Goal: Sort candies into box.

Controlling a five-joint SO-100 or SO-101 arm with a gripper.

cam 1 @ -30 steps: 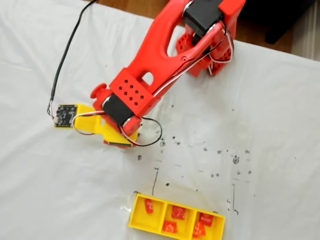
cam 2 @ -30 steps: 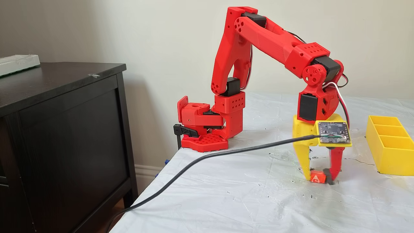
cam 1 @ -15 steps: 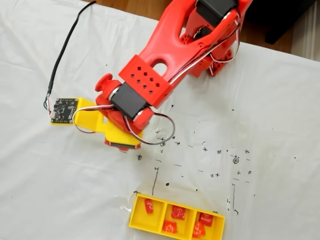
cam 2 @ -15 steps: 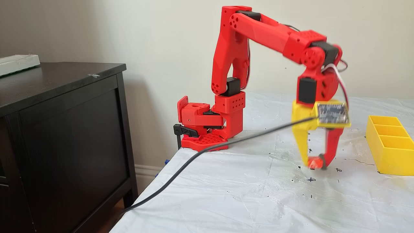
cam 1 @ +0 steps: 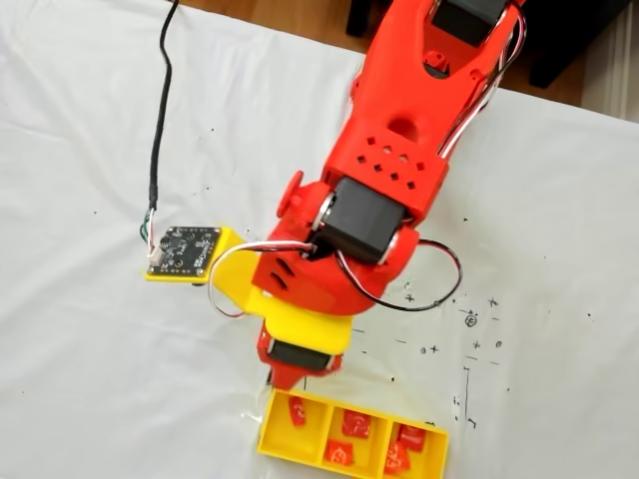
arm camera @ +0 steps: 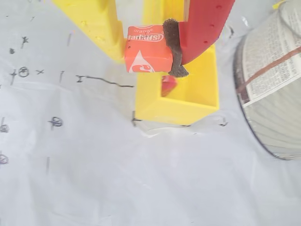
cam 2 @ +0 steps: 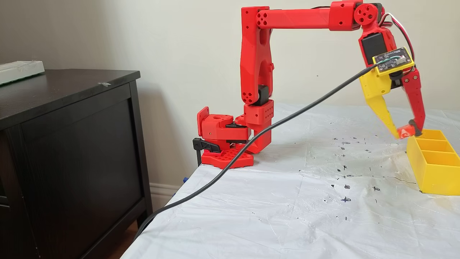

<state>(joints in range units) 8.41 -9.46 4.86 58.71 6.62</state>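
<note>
My fingers (arm camera: 160, 52) clamp orange candy (arm camera: 148, 49) above box (arm camera: 176, 101) end; round printed container (arm camera: 270, 89) beside box; surface (cam 2: 287, 201) ink-dotted.

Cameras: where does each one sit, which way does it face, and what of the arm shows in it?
Fixed view from above: looks down on the table; arm's upper links reaching toward the yellow box.
Wrist view: rides the gripper, looks down past the fingers at the held orange candy and the box.
Fixed view from the side: table level, whole arm from base to gripper.
Shared: all three show the box; wrist and side views show the held candy.
</note>
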